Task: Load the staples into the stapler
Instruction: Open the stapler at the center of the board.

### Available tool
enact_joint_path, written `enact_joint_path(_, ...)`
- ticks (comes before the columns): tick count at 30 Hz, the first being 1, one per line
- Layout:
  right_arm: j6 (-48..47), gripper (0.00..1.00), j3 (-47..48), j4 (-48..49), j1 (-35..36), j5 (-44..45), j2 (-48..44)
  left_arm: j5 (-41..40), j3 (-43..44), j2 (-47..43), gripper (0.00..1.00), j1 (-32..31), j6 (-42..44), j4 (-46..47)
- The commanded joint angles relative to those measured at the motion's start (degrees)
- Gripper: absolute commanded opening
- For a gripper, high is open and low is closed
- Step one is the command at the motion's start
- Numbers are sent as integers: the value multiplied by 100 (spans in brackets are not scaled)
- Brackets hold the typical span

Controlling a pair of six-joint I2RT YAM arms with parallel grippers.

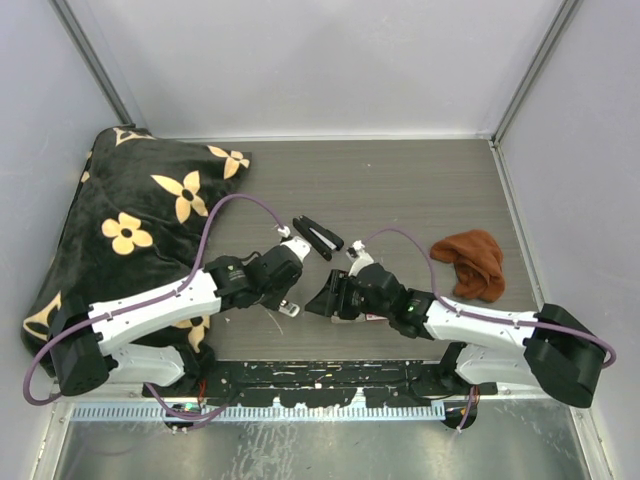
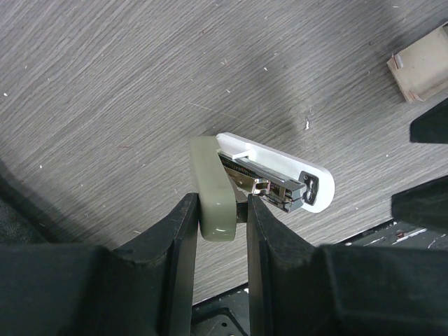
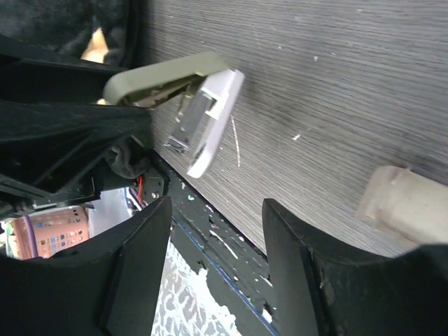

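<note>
Above the table, left gripper (image 2: 220,213) pinches the open stapler's (image 2: 280,171) green lid; right gripper's (image 3: 217,224) 2 fingers stand spread, empty.

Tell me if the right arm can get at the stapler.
Probably yes: the open right claw faces the stapler with nothing between; the left claw pinches only its green lid, leaving the magazine exposed.

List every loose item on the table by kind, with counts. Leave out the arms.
olive-green and white plastic stapler: 1
small beige cardboard box: 1
crumpled rust-brown cloth: 1
black cushion with cream flowers: 1
black oblong object: 1
Total: 5
</note>
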Motion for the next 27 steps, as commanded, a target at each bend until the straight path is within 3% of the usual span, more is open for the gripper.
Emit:
enact_joint_path(1,348,60,78,956,96,11,256,-277,160,29,0,-118,-231,338)
enact_joint_path(21,569,55,226,1572,245,-49,1285,-280,116,33,0,-216,-319,448)
enact_joint_path(27,686,48,234,1609,253,-35,1566,-241,77,-97,0,-219,-386,541)
